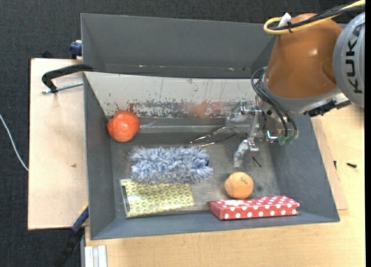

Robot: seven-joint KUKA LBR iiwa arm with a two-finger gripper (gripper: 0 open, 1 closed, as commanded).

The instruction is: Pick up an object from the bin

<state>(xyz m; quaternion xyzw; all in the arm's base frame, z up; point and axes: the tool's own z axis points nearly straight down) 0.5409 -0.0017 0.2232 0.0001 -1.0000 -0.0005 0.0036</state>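
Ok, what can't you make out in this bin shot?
- Camera view: right back corner of the bin, hidden behind the orange cover.
- Camera view: thin metal thing left of the hand, too small to identify.
- Camera view: arm beyond the cover, cut off by the right edge.

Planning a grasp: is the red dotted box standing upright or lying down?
Lying down: the red dotted box stretches along the bin's near rim.

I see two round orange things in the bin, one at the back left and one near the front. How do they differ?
The back-left ball is reddish orange; the front ball is paler, more yellow. The back-left ball looks slightly bigger than the front ball. The back-left ball sits by the rear wall, far from the gripper; the front ball lies close to it, beside the red dotted box. Both are round.
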